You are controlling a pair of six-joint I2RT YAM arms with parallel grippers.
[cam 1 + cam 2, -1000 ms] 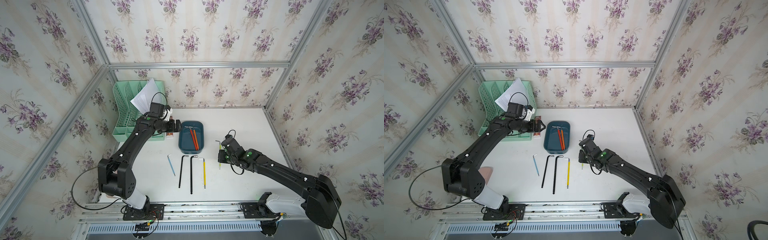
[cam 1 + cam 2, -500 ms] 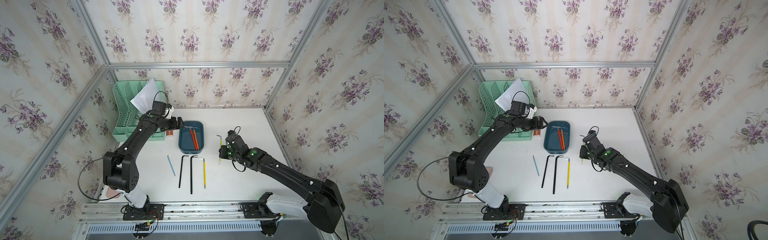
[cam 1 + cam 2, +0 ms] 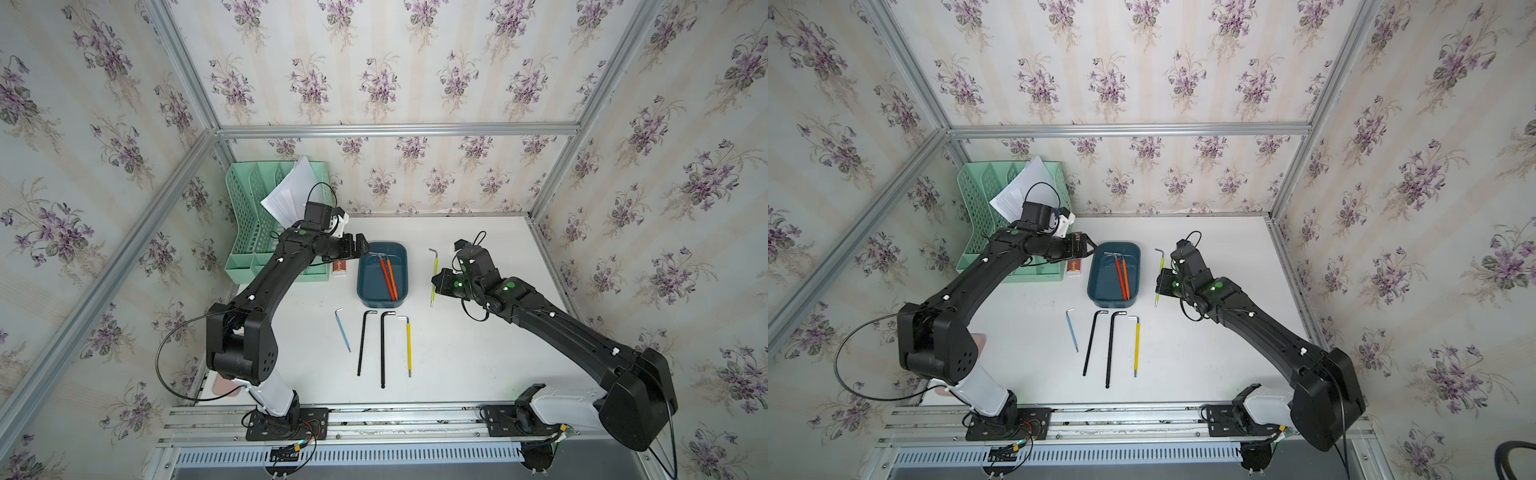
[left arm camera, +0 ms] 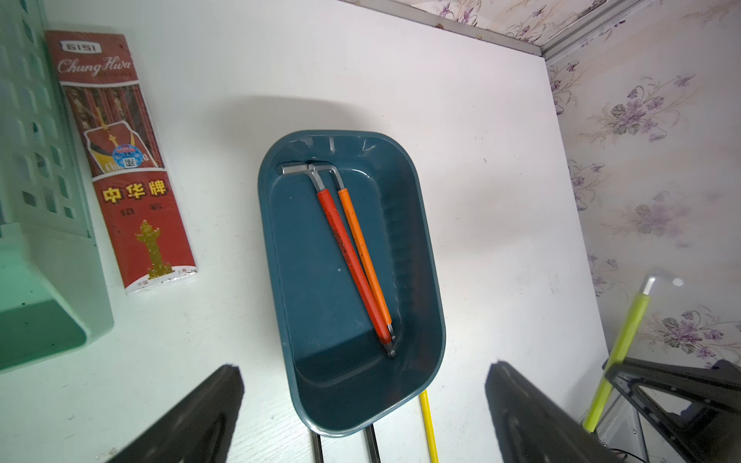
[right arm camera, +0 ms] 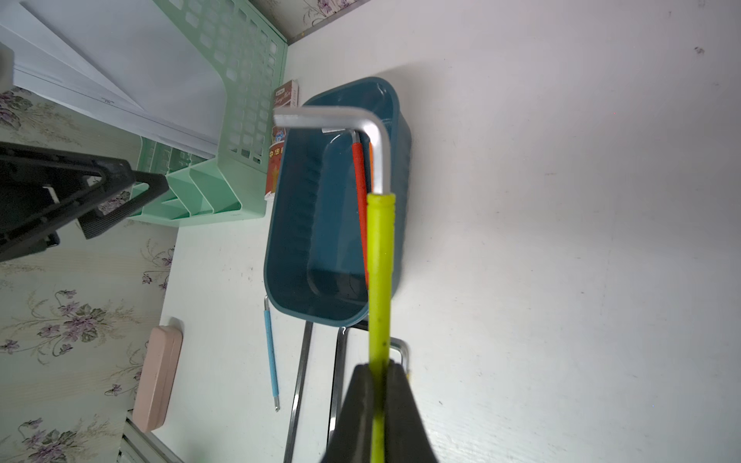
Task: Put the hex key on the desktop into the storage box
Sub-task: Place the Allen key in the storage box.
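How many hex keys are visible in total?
7. A red key and an orange key lie in the blue box. The right gripper holds a lime-green key. A blue key, two black keys and a yellow key lie on the table. None seems hidden.

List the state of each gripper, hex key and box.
Right gripper: shut on lime-green-sleeved hex key, held aloft.
Left gripper: open, empty.
Dark teal plastic storage box: holds red-sleeved hex key, orange-sleeved hex key.
Blue hex key, two black hex keys, yellow hex key: lying on white desktop.

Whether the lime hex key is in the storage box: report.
No: the right hand grips the lime hex key beside the storage box.
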